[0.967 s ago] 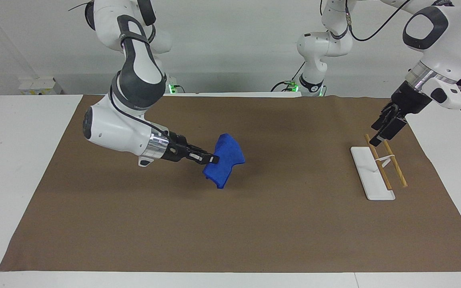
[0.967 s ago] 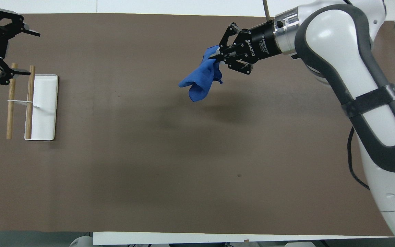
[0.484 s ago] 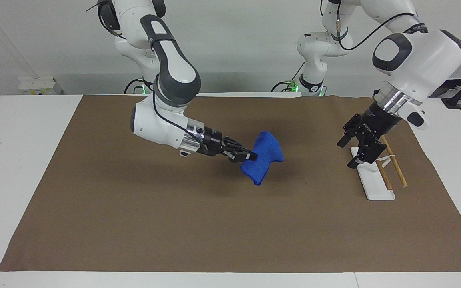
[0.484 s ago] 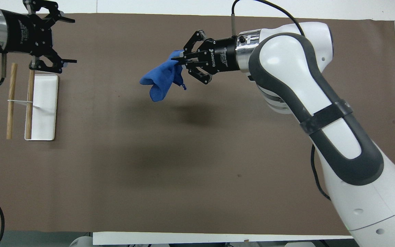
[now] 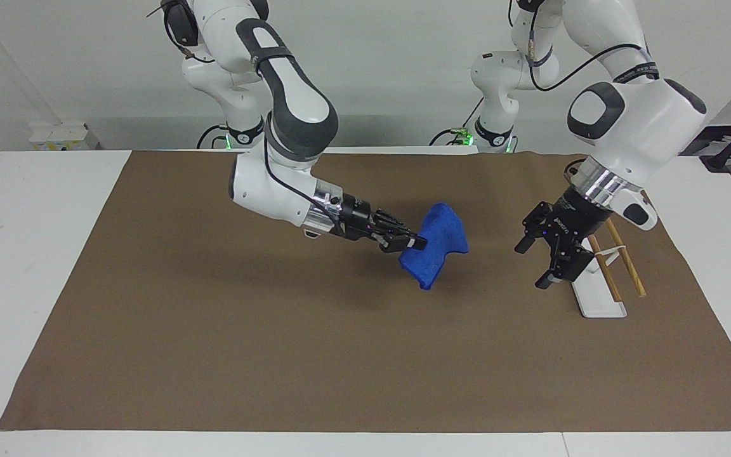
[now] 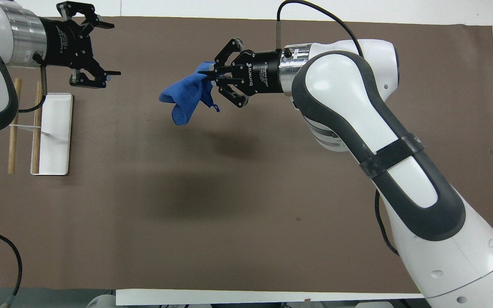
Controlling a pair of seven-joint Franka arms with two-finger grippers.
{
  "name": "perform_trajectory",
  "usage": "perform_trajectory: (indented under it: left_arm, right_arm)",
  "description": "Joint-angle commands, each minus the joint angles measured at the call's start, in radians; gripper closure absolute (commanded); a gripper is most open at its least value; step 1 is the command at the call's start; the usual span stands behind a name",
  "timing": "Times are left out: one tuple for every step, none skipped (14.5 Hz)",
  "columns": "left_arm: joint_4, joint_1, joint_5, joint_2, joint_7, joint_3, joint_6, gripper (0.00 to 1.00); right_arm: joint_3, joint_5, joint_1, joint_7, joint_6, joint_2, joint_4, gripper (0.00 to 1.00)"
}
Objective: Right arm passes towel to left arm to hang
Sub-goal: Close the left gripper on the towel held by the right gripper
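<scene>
As both arms have closed in | right gripper (image 5: 417, 242) clenched on towel (image 5: 438, 252) | left gripper (image 5: 532, 260) spread wide, handover imminent

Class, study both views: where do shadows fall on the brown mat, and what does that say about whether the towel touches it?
Overhead view: a soft dark patch lies on the mat apart from the towel, nearer the robots, so the towel hangs clear in the right gripper. Facing view: a faint shadow lies under the towel, separate from it; the left gripper is open.
</scene>
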Motion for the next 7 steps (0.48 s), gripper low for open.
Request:
perform_trajectory:
  left_arm:
    - [-0.030, 0.016, -0.015, -0.013, -0.060, -0.032, 0.012, 0.01]
    - [-0.040, 0.015, -0.015, -0.016, -0.095, -0.046, 0.009, 0.01]
    - [-0.072, 0.015, -0.013, -0.024, -0.107, -0.058, 0.022, 0.01]
    - [-0.092, 0.012, -0.015, -0.030, -0.111, -0.064, 0.025, 0.01]
    - [-0.096, 0.007, -0.013, -0.036, -0.112, -0.066, 0.024, 0.01]
    - [-0.107, 0.003, -0.015, -0.039, -0.117, -0.066, 0.022, 0.01]
    - [-0.115, 0.000, -0.015, -0.042, -0.114, -0.068, 0.010, 0.01]
  right_arm:
    - [0.003, 0.026, 0.017, 0.015, 0.010, -0.026, -0.025, 1.00]
    - [0.003, 0.033, 0.021, 0.016, 0.028, -0.025, -0.024, 1.00]
    - [0.003, 0.031, 0.029, 0.015, 0.054, -0.023, -0.024, 1.00]
    - [0.003, 0.033, 0.041, 0.015, 0.062, -0.022, -0.024, 1.00]
    - [0.003, 0.033, 0.044, 0.016, 0.065, -0.022, -0.024, 1.00]
    - [0.003, 0.033, 0.044, 0.016, 0.067, -0.022, -0.024, 1.00]
    - [0.003, 0.033, 0.044, 0.016, 0.069, -0.022, -0.024, 1.00]
